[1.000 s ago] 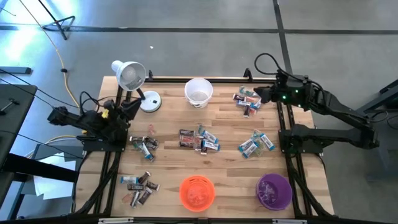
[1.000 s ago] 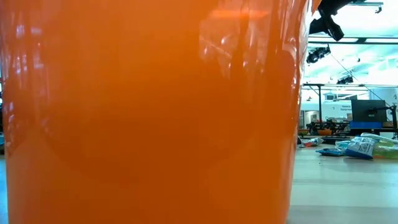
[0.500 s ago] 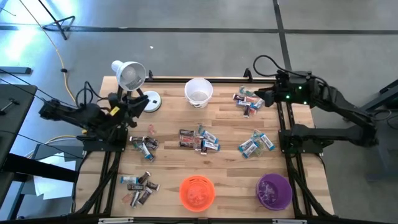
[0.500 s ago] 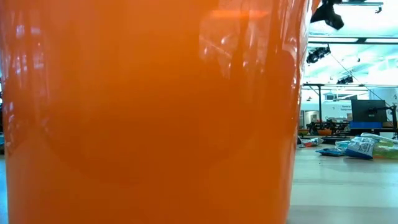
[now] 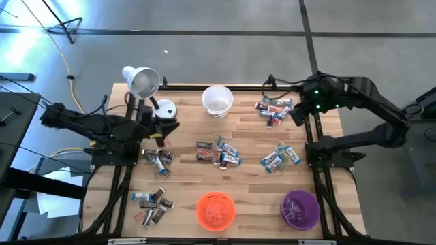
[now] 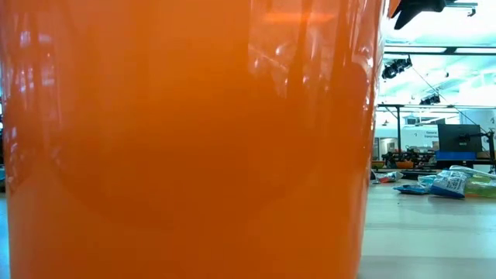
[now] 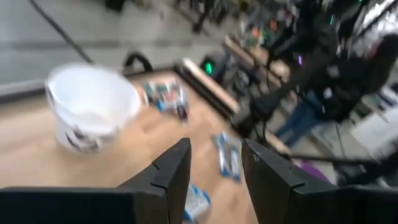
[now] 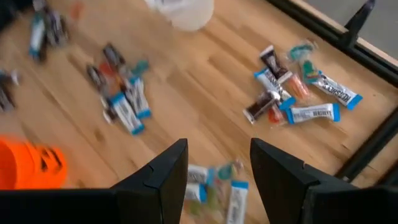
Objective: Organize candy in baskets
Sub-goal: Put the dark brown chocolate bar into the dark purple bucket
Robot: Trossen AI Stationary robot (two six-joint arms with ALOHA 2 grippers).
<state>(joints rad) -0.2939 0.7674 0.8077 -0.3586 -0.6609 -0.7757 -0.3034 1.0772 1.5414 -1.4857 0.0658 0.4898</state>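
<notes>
Candy lies in several loose piles on the wooden table: far right (image 5: pixel 272 110), middle (image 5: pixel 218 152), right (image 5: pixel 281 158), left (image 5: pixel 157 158) and near left (image 5: pixel 153 204). The white basket (image 5: pixel 218 101) stands at the far edge, with the orange basket (image 5: pixel 216 209) and the purple basket (image 5: pixel 300 209) at the near edge. My left gripper (image 5: pixel 167 126) is open, in the air over the table's left part, beyond the left pile. My right gripper (image 5: pixel 296 112) is open beside the far right pile (image 8: pixel 298 93). The left wrist view shows the white basket (image 7: pixel 90 112).
A white desk lamp (image 5: pixel 143 83) with a round base (image 5: pixel 165 111) stands at the far left corner, close to my left arm. The orange basket (image 6: pixel 186 139) fills the low view. Black frame rails (image 5: pixel 317 170) run along both side edges. Bare wood lies between the piles.
My left gripper has reached from the left edge toward the table's middle. My right arm has risen, and its gripper has shifted a little toward the near edge, staying by the far right pile. No candy or basket has moved.
</notes>
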